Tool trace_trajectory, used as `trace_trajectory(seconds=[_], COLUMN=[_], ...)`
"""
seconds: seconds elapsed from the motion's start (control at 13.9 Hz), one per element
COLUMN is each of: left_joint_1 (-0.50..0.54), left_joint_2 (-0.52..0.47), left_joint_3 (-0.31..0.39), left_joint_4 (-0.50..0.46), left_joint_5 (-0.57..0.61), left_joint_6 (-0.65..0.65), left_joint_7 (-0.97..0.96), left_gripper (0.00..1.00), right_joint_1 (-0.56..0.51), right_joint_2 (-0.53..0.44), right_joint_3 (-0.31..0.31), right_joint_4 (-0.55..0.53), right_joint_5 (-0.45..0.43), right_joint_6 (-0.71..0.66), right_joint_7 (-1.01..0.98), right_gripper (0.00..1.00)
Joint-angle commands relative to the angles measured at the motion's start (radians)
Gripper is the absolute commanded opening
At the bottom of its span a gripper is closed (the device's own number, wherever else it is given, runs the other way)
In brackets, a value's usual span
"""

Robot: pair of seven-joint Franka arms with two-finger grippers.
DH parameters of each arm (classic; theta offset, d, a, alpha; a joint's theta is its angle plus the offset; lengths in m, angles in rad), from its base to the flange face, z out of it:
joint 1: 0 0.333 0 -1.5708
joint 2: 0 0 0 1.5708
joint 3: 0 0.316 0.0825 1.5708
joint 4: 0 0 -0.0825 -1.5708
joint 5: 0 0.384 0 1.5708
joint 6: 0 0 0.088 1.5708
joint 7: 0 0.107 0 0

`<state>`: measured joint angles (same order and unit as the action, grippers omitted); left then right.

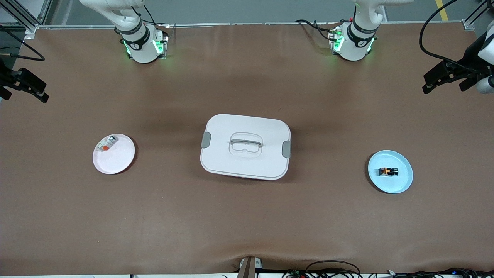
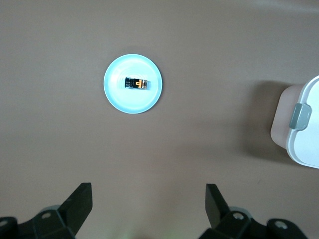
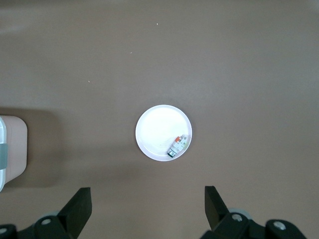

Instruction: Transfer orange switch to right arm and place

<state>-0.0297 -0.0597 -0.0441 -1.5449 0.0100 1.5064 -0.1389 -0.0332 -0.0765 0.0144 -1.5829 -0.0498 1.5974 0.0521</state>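
Observation:
The orange switch (image 1: pixel 388 171) (image 2: pixel 136 83), a tiny black block with orange marks, lies in the middle of a light blue plate (image 1: pixel 397 184) (image 2: pixel 117 98) toward the left arm's end of the table. My left gripper (image 2: pixel 148 195) hangs high over the table beside that plate, open and empty. My right gripper (image 3: pixel 148 195) is also open and empty. It hangs high over the right arm's end, above bare table beside a white plate (image 1: pixel 117 161) (image 3: pixel 155 130).
The white plate carries a white-and-grey piece with a red-orange part (image 1: pixel 107 144) (image 3: pixel 178 146) at its rim. A white lidded box (image 1: pixel 245 146) (image 2: pixel 305 142) (image 3: pixel 11 149) with grey latches sits mid-table between the two plates.

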Motion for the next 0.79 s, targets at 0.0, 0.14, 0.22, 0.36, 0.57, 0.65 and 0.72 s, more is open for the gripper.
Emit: trace_trajectory(seconds=[0.0,0.14,0.22,0.36,0.57,0.65,0.72], left_joint_1=[0.002,0.004,0.004,0.005,0.004,0.004,0.002], left_joint_2=[-0.002,0.001,0.001,0.001,0.003,0.003,0.003], left_joint_3=[0.003,0.006,0.007,0.007,0.007,0.007,0.007], left_joint_4=[0.019,0.02,0.02,0.02,0.017,0.016,0.014], left_joint_5=[0.007,0.007,0.007,0.005,0.005,0.005,0.005], left_joint_6=[-0.034,-0.034,-0.034,-0.034,-0.034,-0.034,-0.034], left_joint_7=[0.016,0.016,0.016,0.018,0.012,0.01,0.008], left_gripper=[1.0,1.0,1.0,1.0,1.0,1.0,1.0], right_joint_1=[-0.007,-0.007,-0.008,-0.01,-0.01,-0.01,-0.01], right_joint_2=[0.017,0.018,0.018,0.017,0.015,0.015,0.015], right_joint_3=[0.009,0.009,0.009,0.007,0.007,0.007,0.007], right_joint_4=[0.02,0.02,0.02,0.021,0.021,0.021,0.021], right_joint_5=[-0.019,-0.019,-0.019,-0.019,-0.018,-0.018,-0.018], right_joint_6=[-0.005,-0.005,-0.007,-0.01,-0.01,-0.01,-0.008], right_joint_7=[0.008,0.009,0.009,-0.003,-0.003,-0.003,-0.003], right_gripper=[1.0,1.0,1.0,1.0,1.0,1.0,1.0])
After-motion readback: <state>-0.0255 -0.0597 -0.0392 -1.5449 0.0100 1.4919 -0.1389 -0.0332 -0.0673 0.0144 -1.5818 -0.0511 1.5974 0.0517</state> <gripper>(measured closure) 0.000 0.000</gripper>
